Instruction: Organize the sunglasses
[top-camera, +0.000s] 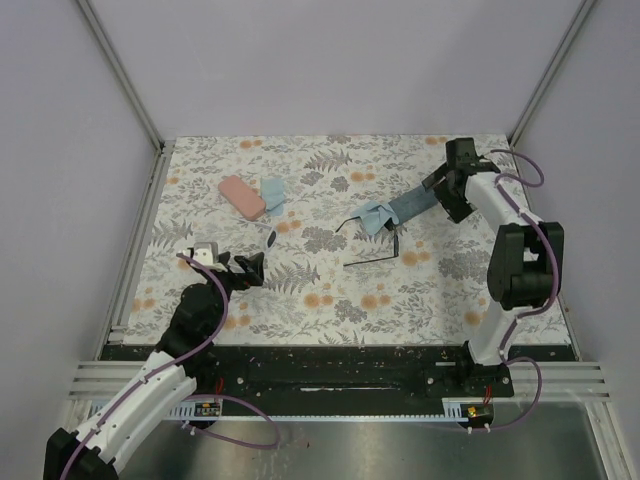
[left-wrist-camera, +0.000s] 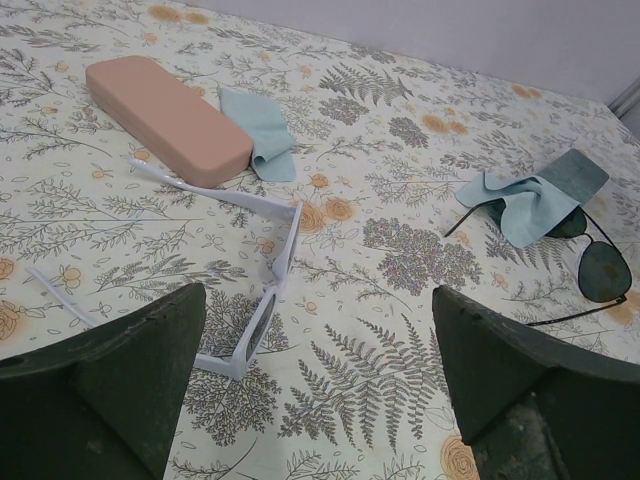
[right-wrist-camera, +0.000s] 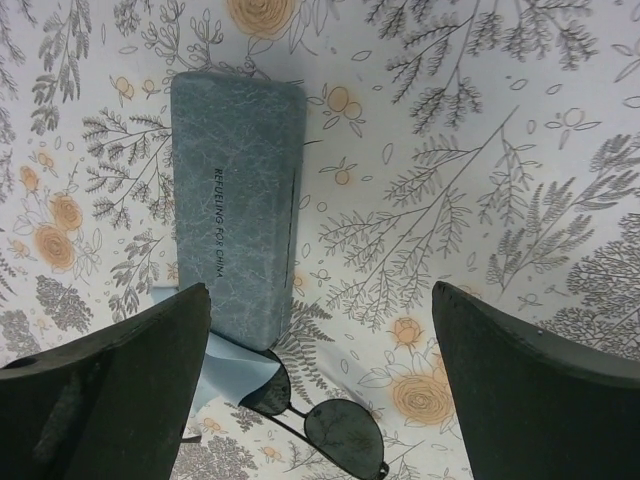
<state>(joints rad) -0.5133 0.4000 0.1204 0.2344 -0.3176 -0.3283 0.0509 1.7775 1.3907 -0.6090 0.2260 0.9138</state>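
Two pairs of sunglasses: both are lying with arms unfolded on the flowered table (top-camera: 330, 310), well apart from each other.
White pair (left-wrist-camera: 272, 285): is lying just ahead of the left gripper (left-wrist-camera: 320, 370), near the pink case (left-wrist-camera: 165, 118) and a blue cloth (left-wrist-camera: 255, 135).
Black pair (right-wrist-camera: 335, 428): is lying near the table's middle, one lens resting against a second blue cloth (left-wrist-camera: 525, 205), by the end of the grey-blue case (right-wrist-camera: 237, 200).
Left jaws: are standing wide apart, holding nothing.
Right gripper (right-wrist-camera: 320, 370): is hovering over the grey-blue case, jaws spread, holding nothing.
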